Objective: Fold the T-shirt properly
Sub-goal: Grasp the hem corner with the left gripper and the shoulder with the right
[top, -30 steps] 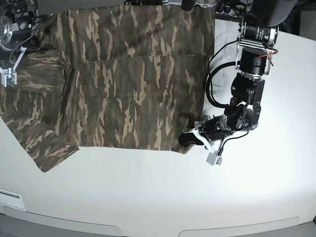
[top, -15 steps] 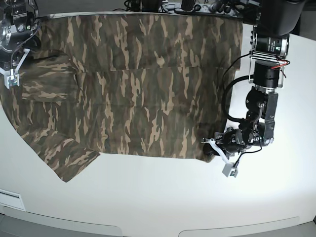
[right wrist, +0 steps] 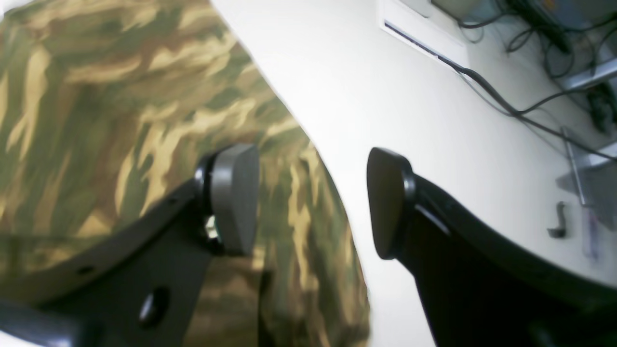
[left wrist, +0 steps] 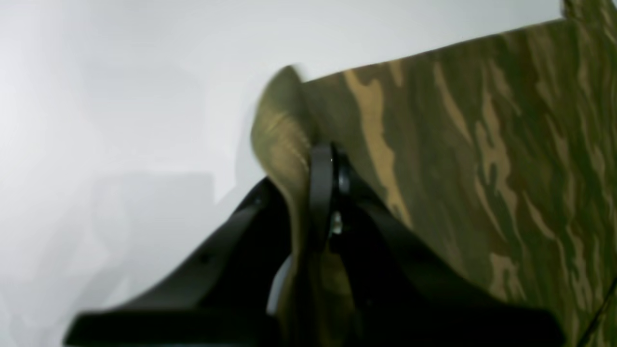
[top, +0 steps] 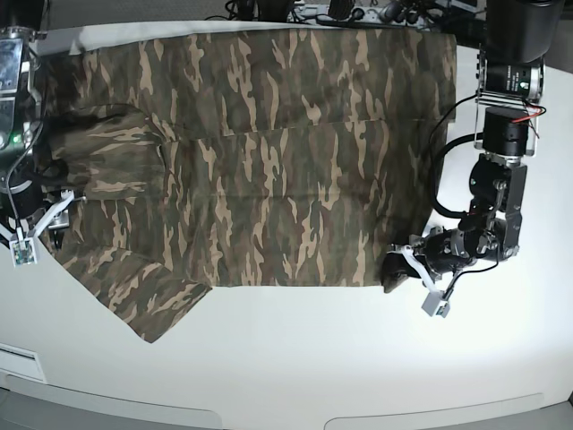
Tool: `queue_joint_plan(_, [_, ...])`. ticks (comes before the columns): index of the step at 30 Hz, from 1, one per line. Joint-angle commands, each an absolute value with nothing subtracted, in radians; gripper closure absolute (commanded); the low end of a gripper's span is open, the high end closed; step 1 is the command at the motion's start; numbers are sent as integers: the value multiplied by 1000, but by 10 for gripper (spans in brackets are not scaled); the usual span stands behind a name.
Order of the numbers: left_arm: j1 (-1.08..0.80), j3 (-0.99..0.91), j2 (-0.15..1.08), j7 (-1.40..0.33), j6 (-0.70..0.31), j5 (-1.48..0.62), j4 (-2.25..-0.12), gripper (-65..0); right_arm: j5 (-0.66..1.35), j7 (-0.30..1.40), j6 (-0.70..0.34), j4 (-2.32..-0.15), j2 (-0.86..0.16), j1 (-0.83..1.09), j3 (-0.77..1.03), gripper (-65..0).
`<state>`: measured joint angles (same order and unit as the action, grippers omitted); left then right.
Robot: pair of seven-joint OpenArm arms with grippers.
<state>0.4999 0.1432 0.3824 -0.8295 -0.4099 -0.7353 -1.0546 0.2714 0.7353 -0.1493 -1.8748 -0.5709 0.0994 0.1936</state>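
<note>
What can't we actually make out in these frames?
- Collar of the T-shirt: not visible in any view; base view shows only camouflage cloth.
- Left gripper pads: left wrist view, hidden by the pinched cloth fold.
- Right gripper: open; whether its fingertips touch the table is unclear in the right wrist view, and small in the base view.
- Far table clutter: right wrist view, blurred.

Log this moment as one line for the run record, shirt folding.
T-shirt: lying flat on table | left gripper: shut on T-shirt corner | right gripper: open, holding nothing, over sleeve edge | fold: far side made, near side not yet
</note>
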Motion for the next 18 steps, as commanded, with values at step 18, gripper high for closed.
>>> queue_joint_plan(18, [530, 138, 354, -811, -453, -753, -1071, 0, 540, 659, -461, -673, -567, -669, 204, -377])
